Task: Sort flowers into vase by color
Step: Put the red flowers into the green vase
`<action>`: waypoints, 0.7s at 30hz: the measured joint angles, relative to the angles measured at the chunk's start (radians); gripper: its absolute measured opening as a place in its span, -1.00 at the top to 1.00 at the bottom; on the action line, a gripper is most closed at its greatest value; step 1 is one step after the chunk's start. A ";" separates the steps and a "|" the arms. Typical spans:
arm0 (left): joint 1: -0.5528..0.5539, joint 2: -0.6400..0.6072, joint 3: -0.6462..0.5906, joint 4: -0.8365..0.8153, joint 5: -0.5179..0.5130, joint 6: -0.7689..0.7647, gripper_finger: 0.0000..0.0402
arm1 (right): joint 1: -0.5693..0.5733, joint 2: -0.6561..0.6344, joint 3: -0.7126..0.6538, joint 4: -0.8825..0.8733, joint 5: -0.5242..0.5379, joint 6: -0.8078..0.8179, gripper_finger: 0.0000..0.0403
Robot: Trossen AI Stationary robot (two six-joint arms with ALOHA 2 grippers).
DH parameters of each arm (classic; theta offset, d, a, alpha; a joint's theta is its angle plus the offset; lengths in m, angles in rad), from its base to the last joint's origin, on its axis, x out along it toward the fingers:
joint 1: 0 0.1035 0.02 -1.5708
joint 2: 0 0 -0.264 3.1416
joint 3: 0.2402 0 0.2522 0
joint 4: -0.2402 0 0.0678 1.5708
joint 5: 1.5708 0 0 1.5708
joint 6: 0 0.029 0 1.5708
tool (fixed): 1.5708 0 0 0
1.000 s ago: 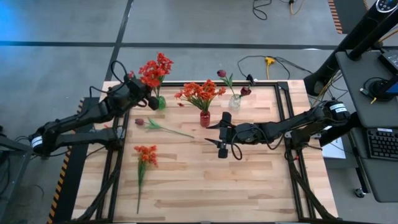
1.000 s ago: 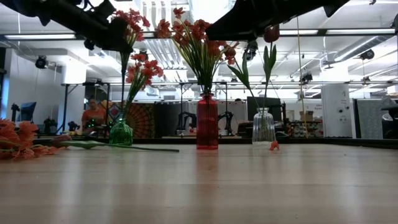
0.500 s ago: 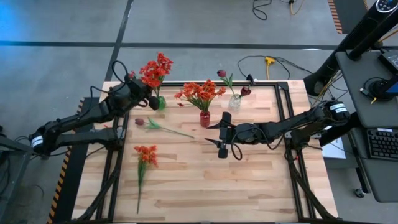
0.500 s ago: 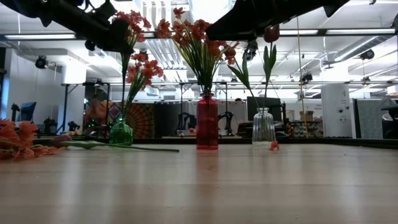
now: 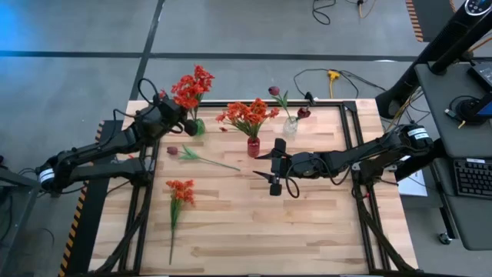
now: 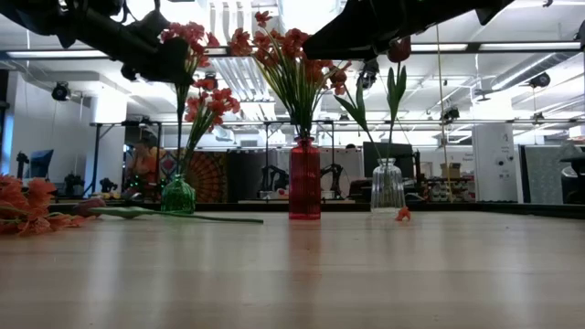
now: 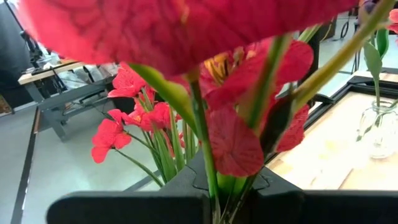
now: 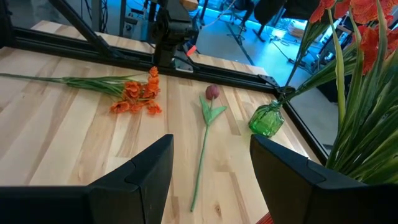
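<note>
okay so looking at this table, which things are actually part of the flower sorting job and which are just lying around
Part of the job:
- red flowers held by the shut left gripper over the green vase
- orange flowers in the red vase
- clear vase with maroon blooms
- maroon tulip and orange bunch lying on the table

Just lying about:
- yellow plug and cables on the floor
- keyboard

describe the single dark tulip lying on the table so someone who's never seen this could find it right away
Start at the green vase on the far left of the wooden table. Just in front of it lies the dark maroon tulip, its green stalk running toward the red vase. Unlike the orange bunch lying nearer the front edge, it is one lone closed bud.
</note>
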 joint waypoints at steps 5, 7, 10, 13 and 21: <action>0.000 0.000 0.000 0.000 0.000 -0.005 0.99 | 0.000 0.000 0.000 0.000 0.000 0.000 -0.02; 0.000 0.000 0.000 -0.003 0.000 -0.016 0.99 | -0.002 0.000 0.000 0.000 0.000 0.000 -0.02; 0.000 0.000 0.000 -0.009 0.000 -0.027 0.99 | -0.005 0.000 0.000 0.000 0.000 0.005 -0.02; 0.000 0.000 0.000 -0.019 0.000 -0.027 0.99 | -0.009 0.000 0.000 0.000 0.000 0.007 -0.02; 0.000 0.000 0.000 -0.021 -0.008 -0.033 0.99 | -0.010 0.000 0.000 0.000 0.000 0.008 -0.02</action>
